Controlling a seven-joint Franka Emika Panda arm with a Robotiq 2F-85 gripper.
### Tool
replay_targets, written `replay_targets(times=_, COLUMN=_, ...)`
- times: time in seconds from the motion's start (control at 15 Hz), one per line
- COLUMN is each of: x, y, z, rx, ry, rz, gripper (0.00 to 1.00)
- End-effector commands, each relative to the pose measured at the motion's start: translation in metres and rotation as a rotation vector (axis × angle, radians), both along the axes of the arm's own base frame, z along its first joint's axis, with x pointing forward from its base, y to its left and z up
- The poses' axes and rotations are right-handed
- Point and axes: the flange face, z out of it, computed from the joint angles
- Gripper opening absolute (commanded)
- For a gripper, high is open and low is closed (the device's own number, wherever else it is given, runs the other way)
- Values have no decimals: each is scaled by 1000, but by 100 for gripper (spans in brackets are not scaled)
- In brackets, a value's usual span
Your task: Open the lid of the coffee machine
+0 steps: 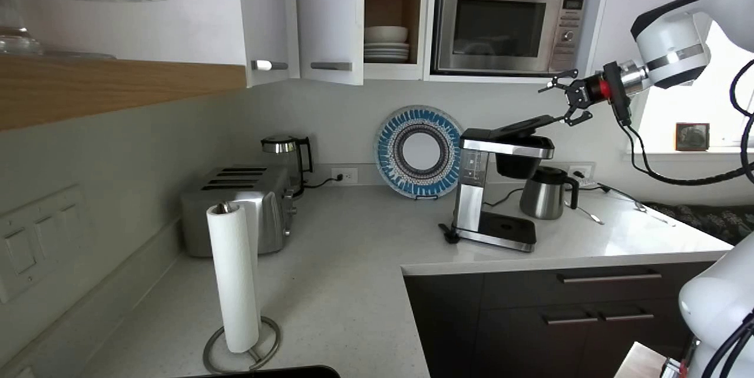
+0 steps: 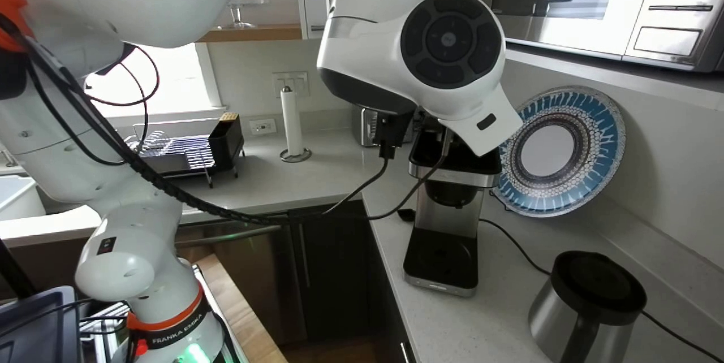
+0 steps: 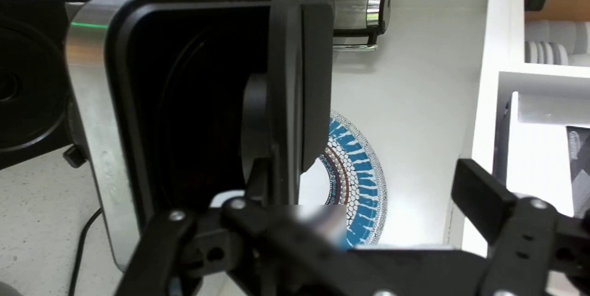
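Note:
The coffee machine (image 1: 469,204) stands on the counter; it also shows in an exterior view (image 2: 447,258) and the wrist view (image 3: 99,125). Its dark lid (image 1: 524,126) is tilted up from the hinge, its free end raised above the body. In the wrist view the lid (image 3: 315,86) stands away from the dark open reservoir. My gripper (image 1: 549,105) is open. One finger is at the underside of the lid's free end; the other is well above it. The wrist view shows the widely spread fingers (image 3: 368,190) with nothing clamped between them. In an exterior view the arm hides the gripper and most of the lid.
A steel carafe (image 1: 545,194) stands beside the machine. A patterned plate (image 1: 389,151) leans on the wall behind. The microwave (image 1: 500,27) and cabinets hang above. A kettle (image 1: 283,151), toaster (image 1: 235,207) and paper towel roll (image 1: 232,278) stand farther along the counter.

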Motion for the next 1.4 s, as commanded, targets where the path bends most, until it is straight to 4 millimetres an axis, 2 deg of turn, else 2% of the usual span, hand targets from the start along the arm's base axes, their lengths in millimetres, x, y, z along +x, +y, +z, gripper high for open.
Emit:
replay_targets(times=0.0, x=4, y=12, z=15, rx=2, ry=-70, rz=31, gripper=100)
replay_targets(times=0.53, x=28, y=35, z=48, rx=-34, ry=-205, rz=79, gripper=100)
replay_targets(times=1.33, x=72, y=87, z=62, rx=-61, ry=-301, rz=198, gripper=100)
